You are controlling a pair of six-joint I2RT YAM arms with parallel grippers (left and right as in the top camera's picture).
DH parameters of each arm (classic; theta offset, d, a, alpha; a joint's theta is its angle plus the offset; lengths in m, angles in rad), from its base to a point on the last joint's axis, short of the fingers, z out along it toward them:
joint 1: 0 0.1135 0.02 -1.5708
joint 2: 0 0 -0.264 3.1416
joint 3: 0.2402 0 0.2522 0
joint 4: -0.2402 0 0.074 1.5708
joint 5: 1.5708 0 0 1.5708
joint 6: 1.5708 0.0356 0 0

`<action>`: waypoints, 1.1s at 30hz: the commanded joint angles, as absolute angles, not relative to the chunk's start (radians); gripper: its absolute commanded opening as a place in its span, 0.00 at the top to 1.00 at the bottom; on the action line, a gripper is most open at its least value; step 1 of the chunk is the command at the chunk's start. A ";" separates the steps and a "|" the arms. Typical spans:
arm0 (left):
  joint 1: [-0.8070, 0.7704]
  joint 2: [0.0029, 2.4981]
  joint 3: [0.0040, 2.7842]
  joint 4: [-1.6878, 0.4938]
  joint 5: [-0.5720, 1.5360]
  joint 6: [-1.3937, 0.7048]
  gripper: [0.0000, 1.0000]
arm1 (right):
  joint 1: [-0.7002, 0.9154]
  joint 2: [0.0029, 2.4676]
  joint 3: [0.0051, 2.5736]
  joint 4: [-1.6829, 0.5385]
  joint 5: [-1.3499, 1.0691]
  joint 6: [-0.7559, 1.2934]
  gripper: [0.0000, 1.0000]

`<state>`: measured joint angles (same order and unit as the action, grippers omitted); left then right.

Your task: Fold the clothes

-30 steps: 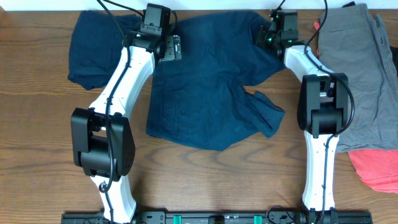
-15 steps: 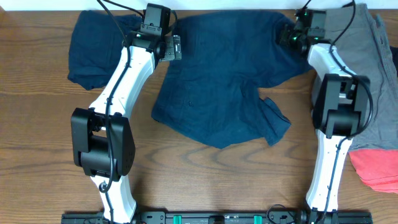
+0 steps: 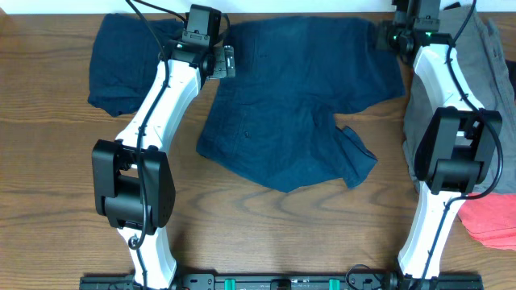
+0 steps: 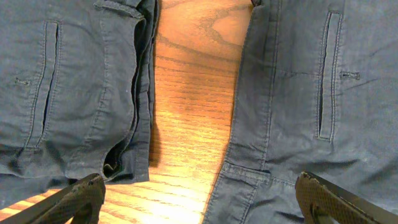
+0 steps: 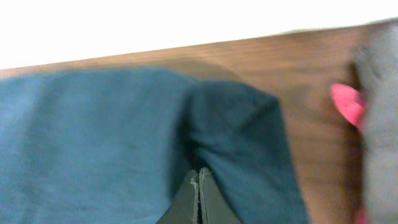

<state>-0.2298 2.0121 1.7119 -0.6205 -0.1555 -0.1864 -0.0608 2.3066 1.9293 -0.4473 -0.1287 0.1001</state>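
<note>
Overhead, we judge nothing folded yet: right end effector [image 3: 389, 36] is shut but empty above the navy shorts [image 3: 298, 105] at 1 o'clock, left end effector [image 3: 224, 61] released.

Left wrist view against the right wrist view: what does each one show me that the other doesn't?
Only left wrist: the open left gripper over a bare strip of table between the navy shorts and a second navy garment, pocket slits visible. Only right wrist: the right gripper shut but empty above a bunched fold of the shorts, a pink piece and grey fabric. Both: navy cloth on the wood table.
</note>
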 commanded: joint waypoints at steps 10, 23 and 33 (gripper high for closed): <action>-0.221 2.019 1.705 -0.659 -0.146 -0.195 0.01 | -0.071 2.269 1.932 -0.614 -0.237 0.009 0.53; -0.177 1.887 1.705 -0.965 -0.054 -0.160 0.00 | 0.006 1.985 1.932 -1.156 -0.425 -0.023 0.40; -0.164 1.847 1.705 -1.228 -0.033 -0.073 0.00 | 0.142 1.855 1.918 -1.471 -0.227 0.030 0.40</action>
<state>-0.1772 1.8458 1.7077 -1.2083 -0.0467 -0.1020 0.1131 1.8946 1.9266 -1.4414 -0.3183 -0.0032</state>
